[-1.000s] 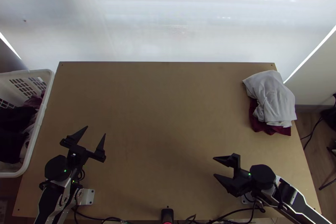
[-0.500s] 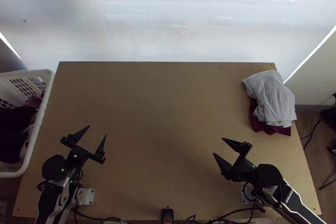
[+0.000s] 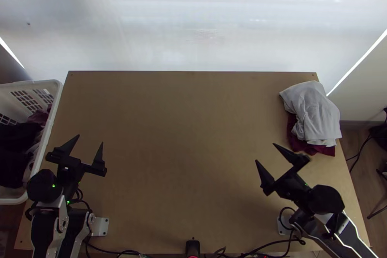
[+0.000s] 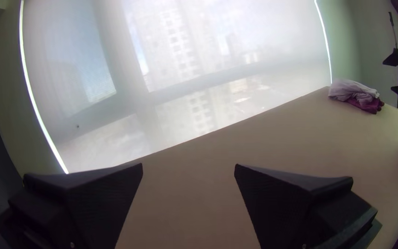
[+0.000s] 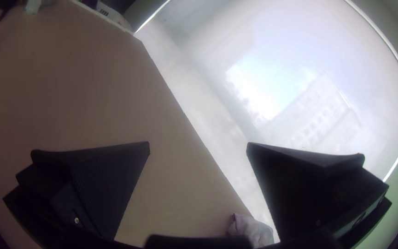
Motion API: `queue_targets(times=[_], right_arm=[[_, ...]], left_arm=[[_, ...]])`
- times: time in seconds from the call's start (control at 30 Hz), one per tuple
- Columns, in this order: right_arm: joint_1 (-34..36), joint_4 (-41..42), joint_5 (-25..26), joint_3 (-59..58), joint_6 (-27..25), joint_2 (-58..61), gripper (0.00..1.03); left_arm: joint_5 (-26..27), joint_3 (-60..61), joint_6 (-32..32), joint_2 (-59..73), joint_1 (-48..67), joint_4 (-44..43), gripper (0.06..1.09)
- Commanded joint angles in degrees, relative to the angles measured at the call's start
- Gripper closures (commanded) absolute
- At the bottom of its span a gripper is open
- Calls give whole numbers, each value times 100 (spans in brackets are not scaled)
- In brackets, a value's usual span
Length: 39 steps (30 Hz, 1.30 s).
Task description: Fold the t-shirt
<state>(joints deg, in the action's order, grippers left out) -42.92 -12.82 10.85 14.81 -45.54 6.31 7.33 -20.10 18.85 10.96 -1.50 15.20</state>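
One cloth pile (image 3: 314,113) lies on the table (image 3: 184,137), left gripper (image 3: 90,139) and right gripper (image 3: 265,152) spread.

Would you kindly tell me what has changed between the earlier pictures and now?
The left gripper has shifted left, nearer the white laundry basket. The right gripper has moved rightward and farther up the table, turning too. Nothing was grasped or released. The light grey cloth and dark red cloth stayed put.

Wide black fingers (image 4: 102,198) are tapering to points, pale screws (image 5: 76,220) are dotting the black mounts (image 4: 337,216) behind them, and farther back rounded black joints (image 3: 41,186) are showing green lights (image 3: 53,186) while silver-grey links (image 3: 51,204) are carrying black cables (image 3: 286,207).
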Motion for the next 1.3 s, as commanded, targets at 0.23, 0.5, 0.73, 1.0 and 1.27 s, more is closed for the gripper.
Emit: queue_targets(times=[0.23,0.5,0.73,1.0,1.27], right_arm=[[662,-1706,752,3714,2242,3658,5],[688,-3491,1094,5471,4308,4907,5],[1251,-4255,374,6236,5362,5645,5],[609,-4387,1323,7282,5099,6673,5],[653,-3816,1683,7194,5002,6779,5]], left_arm=[[110,-1901,-242,1962,-2127,642,12],[181,-2947,-83,2956,-4245,624,12],[233,-3272,119,4160,-5475,115,12],[444,-3404,672,5206,-5897,-659,11],[1033,-3211,1068,5584,-6196,-668,11]])
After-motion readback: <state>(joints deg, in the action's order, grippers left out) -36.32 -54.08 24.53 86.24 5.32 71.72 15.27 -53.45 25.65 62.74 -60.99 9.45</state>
